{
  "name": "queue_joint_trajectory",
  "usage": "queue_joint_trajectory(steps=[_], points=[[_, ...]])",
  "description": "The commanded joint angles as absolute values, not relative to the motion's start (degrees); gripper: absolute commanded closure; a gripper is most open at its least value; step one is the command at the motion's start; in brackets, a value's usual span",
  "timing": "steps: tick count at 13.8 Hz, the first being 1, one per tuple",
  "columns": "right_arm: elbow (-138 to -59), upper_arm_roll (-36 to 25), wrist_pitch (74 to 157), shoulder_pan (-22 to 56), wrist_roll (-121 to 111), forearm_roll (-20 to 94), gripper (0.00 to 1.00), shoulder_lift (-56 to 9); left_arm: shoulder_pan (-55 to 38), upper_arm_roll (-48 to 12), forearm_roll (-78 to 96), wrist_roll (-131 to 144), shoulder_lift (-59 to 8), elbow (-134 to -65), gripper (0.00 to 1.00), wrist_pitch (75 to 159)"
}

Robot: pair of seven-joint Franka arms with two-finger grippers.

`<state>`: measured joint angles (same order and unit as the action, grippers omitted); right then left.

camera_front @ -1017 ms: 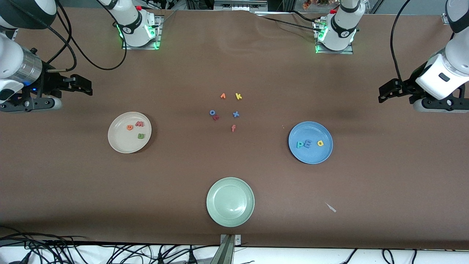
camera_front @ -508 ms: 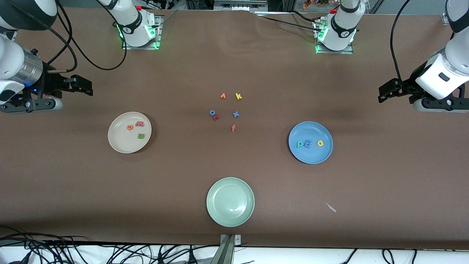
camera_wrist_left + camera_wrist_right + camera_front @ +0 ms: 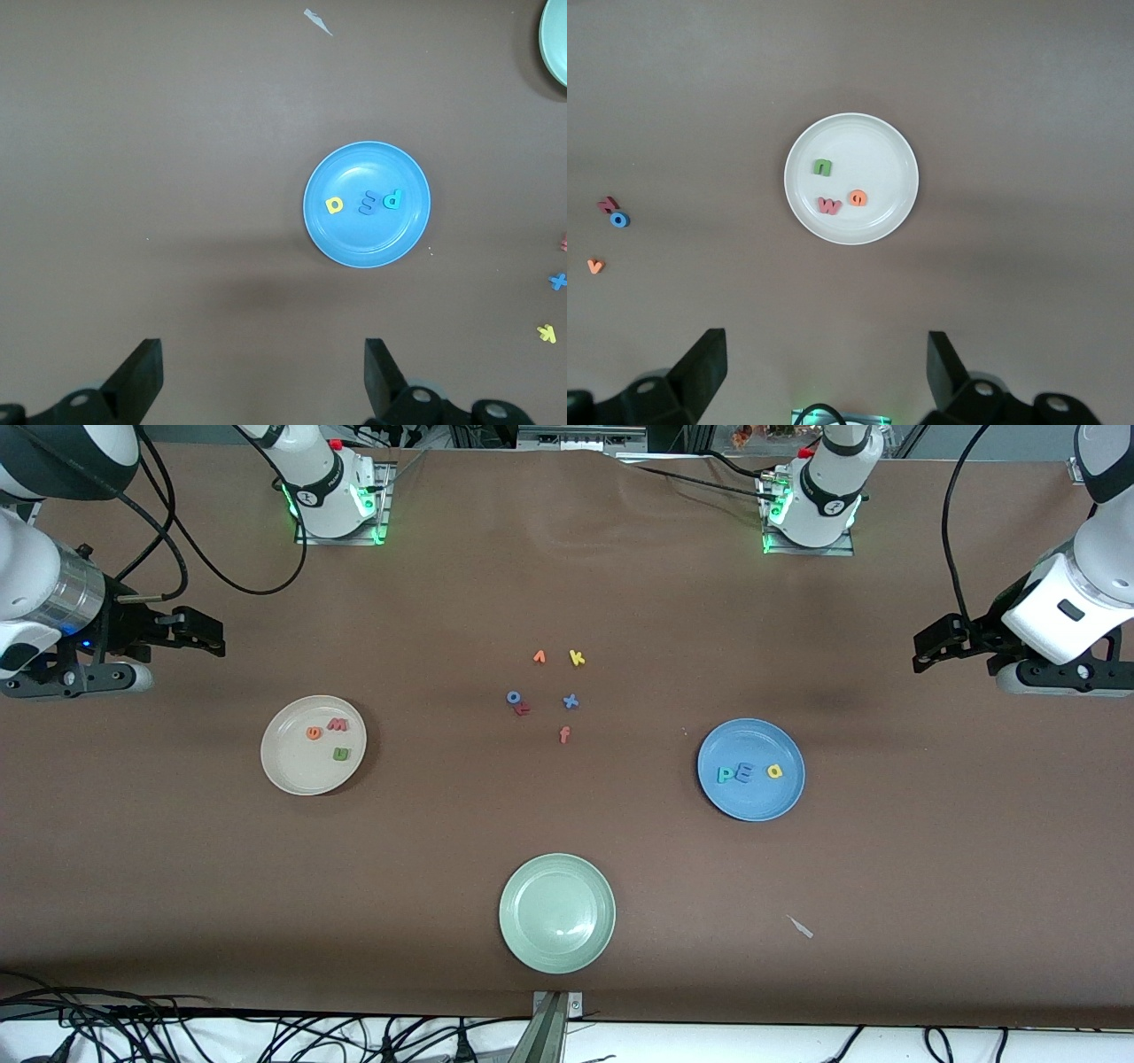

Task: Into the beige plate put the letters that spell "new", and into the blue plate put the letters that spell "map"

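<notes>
Almost nothing has changed in the last second: both arms have stayed drawn back, so I judge the sorting finished.

The green n (image 3: 341,754), orange e (image 3: 314,732) and pinkish-red w (image 3: 337,724) lie in the beige plate (image 3: 288,771). The teal p (image 3: 726,774), blue m (image 3: 743,773) and yellow a (image 3: 775,771) lie in the blue plate (image 3: 753,804).

The left gripper (image 3: 930,657) and right gripper (image 3: 205,638) hang open and empty above bare table, each well apart from its plate.

"new" letters (image 3: 330,735) in beige plate (image 3: 283,775); "map" letters (image 3: 749,772) in blue plate (image 3: 753,806)

Loose letters (image 3: 551,691) cluster mid-worktop, farther from the camera than the green plate (image 3: 557,948); bare worktop (image 3: 443,824) rings that plate widely.
</notes>
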<state>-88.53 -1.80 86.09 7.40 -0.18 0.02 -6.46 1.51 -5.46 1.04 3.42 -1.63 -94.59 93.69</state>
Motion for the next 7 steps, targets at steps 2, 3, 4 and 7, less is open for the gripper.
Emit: queue_joint_trajectory(steps=[2, 3, 4, 7], points=[[-88.2, -1.7, 85.1, 7.0, -1.5, 0.2, 0.00, -6.5, 2.3, -6.2, 1.5, 3.3, -0.9, -94.3, 0.00, 92.7], [-88.2, -1.7, 85.1, 7.0, -1.5, 0.1, 0.00, -6.5, 2.3, -6.2, 1.5, 3.1, -0.9, -94.3, 0.00, 92.7], [-88.2, -1.7, 85.1, 7.0, -1.5, 0.2, 0.00, -6.5, 2.3, -6.2, 1.5, 3.1, -0.9, -94.3, 0.00, 92.7], [-88.3, -1.7, 84.6, 7.0, -1.5, 0.2, 0.00, -6.5, 2.3, -6.2, 1.5, 3.1, -0.8, -94.3, 0.00, 92.7]])
